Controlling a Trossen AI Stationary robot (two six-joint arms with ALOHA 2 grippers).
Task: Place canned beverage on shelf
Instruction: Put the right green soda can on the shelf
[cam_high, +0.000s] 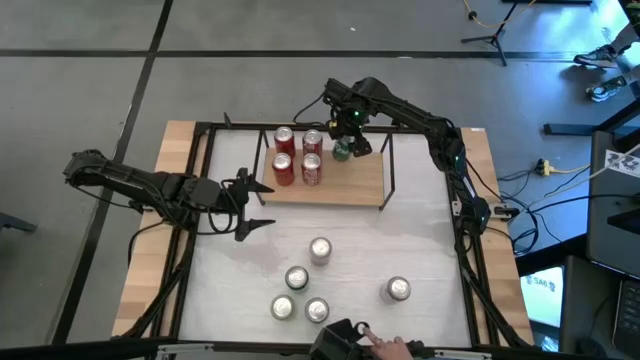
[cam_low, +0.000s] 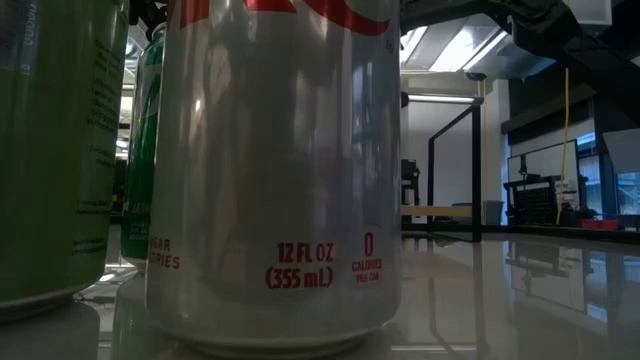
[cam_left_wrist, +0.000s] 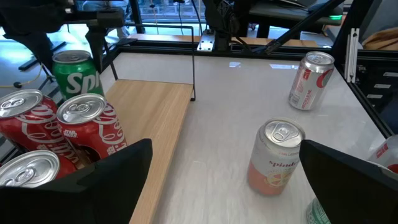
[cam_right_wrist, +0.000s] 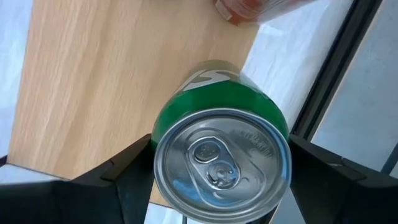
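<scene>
A green soda can (cam_high: 342, 151) is at the far edge of the shelf (cam_high: 350, 185), a light-wood board in a black wire frame. My right gripper (cam_high: 347, 137) is shut on it from above. Several red cans (cam_high: 297, 155) stand on the board to its left. In the left wrist view the green can (cam_left_wrist: 73, 73) shows behind the red cans (cam_left_wrist: 87, 124), which hide its base. My left gripper (cam_high: 255, 205) hangs open over the table left of the shelf, holding nothing. My right gripper pinches the green can's upper wall just below its top rim (cam_right_wrist: 158, 146), one finger (cam_right_wrist: 127, 177) on each of two opposite sides. The fingers point down from above. The can is upright; whether its base rests on the board I cannot tell.
Several loose cans (cam_high: 320, 250) stand on the white table near its front edge, one (cam_high: 398, 290) farther right. A person's hand (cam_high: 382, 342) shows at the front edge. The frame's black uprights (cam_high: 390, 170) rise beside the shelf. The board's right half (cam_high: 365, 180) is bare but for the green can.
</scene>
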